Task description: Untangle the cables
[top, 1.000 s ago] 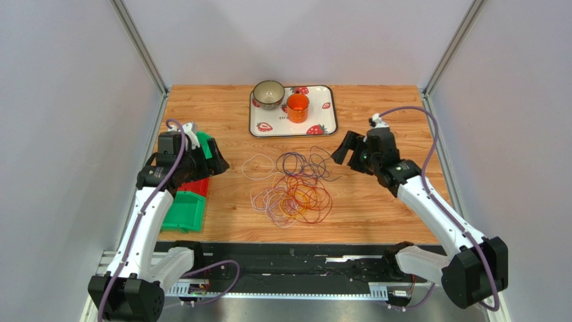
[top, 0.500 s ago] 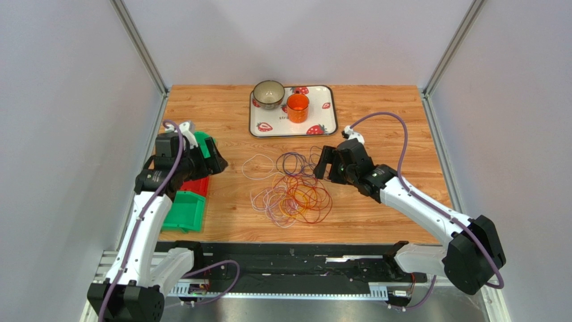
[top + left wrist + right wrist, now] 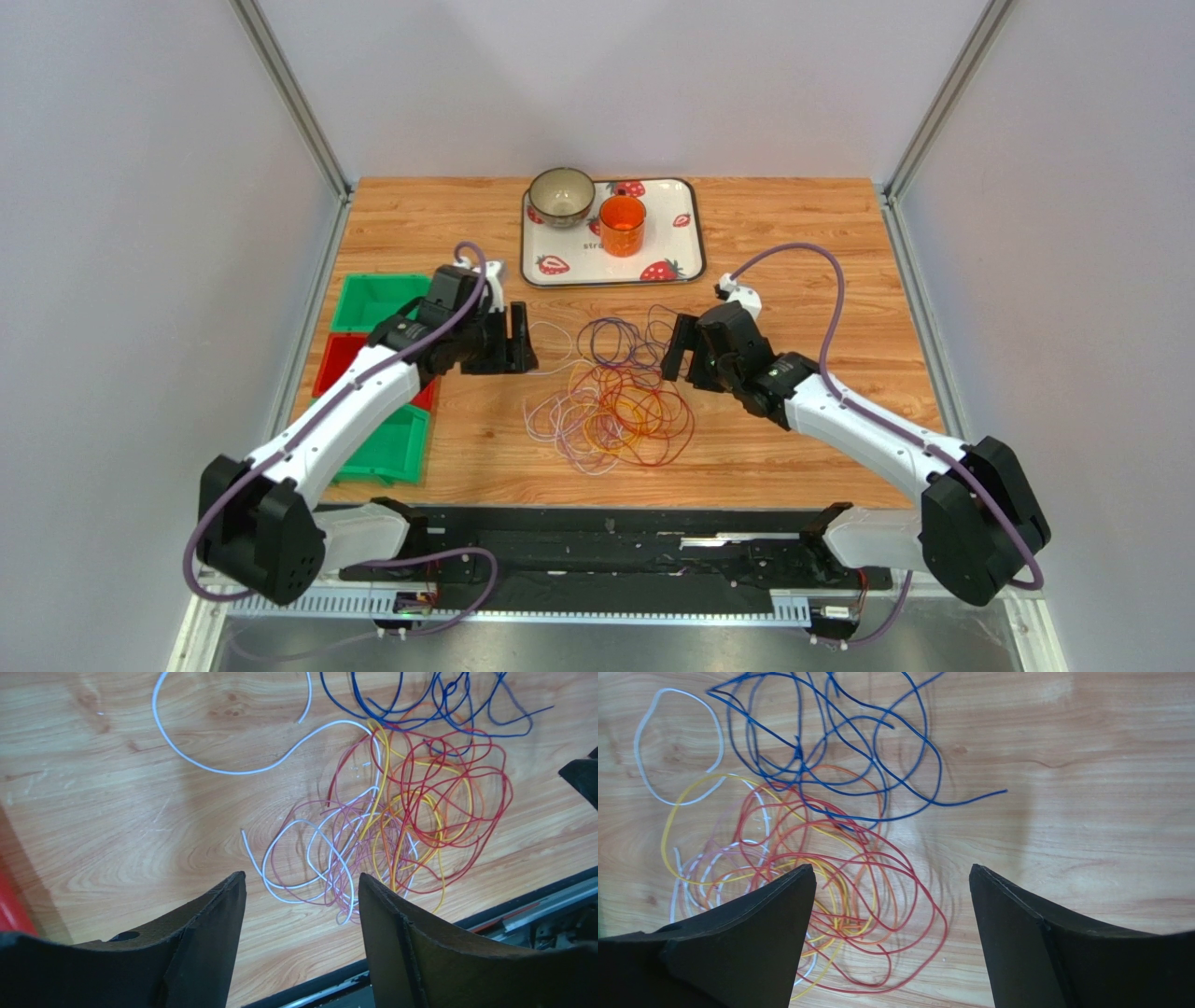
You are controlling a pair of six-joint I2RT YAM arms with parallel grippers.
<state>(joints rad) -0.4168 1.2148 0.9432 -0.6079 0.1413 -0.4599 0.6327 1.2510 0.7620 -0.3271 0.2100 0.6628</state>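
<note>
**Scene, read from the near edge outward.** Nearest you, along the left side of the table (image 3: 477, 465), stand the green bins (image 3: 386, 445) and a red bin (image 3: 337, 361).

Just beyond them the left gripper (image 3: 302, 906) hangs at the left side of the heap. Its jaws are apart with nothing between them. The right gripper (image 3: 892, 906) faces it from the other side, jaws spread wide and likewise empty.

Between the two lie the cables (image 3: 615, 396), loose on the wood near the table's middle.
- **Near half:** red, orange and yellow loops are packed together.
- **Near left:** pale lilac-white strands.
- **Far side:** dark blue coils (image 3: 829, 749).
- **Far left:** a single white loop (image 3: 536, 350) spills out of the heap.

Expect these wires to be very light and limp. They look thin enough to slip out of a shallow pinch, and pulling one will probably drag its neighbours along.

Take hold where a strand lies alone. The blue free end (image 3: 997, 794), stretched out nearest your right gripper, suits that arm, and the white loop suits your left. You cannot tell from above whether the white loop passes under the blue coils, so judge that on a slow lift. Leave the dense red-orange core alone for now.

Farthest off, well apart from the heap, a strawberry-print tray (image 3: 686, 263) carries a bowl (image 3: 561, 198) and an orange cup (image 3: 622, 224).
</note>
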